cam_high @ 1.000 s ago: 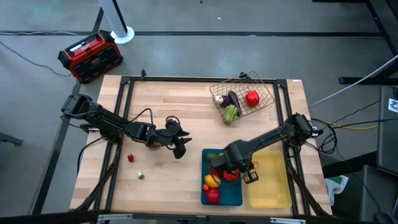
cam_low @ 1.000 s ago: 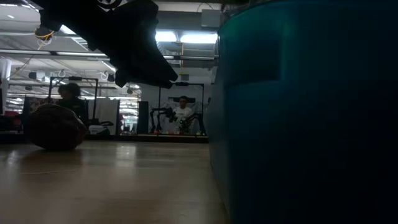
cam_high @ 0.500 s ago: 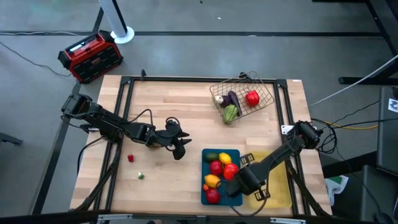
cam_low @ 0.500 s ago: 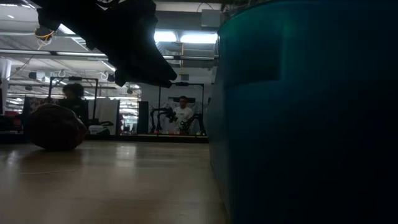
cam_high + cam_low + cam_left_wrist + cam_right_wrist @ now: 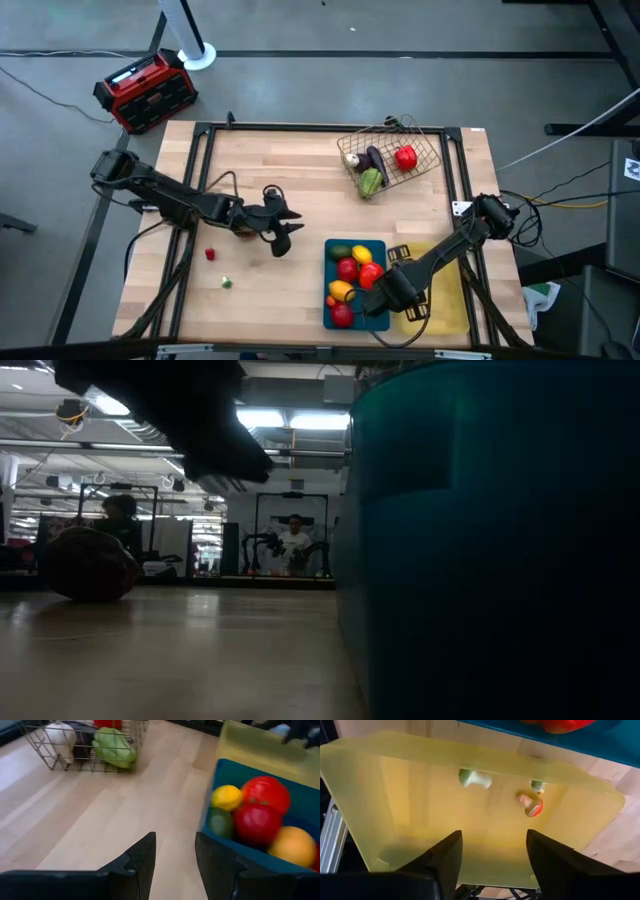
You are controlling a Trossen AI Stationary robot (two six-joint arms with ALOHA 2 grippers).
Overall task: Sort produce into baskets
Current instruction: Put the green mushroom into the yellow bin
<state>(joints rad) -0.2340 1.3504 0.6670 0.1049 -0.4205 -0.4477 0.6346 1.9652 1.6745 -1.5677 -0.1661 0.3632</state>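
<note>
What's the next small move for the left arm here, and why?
Probably swing the open, empty left gripper toward the small red piece and green piece lying loose on the table, outside any basket. The right gripper hangs over the yellow tray.

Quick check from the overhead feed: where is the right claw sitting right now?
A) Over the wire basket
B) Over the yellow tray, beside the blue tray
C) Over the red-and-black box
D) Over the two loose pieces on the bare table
B. In the high view the right claw hangs over the yellow tray next to the blue tray, and its wrist view looks straight into the yellow tray, fingers spread with nothing between them.
</note>
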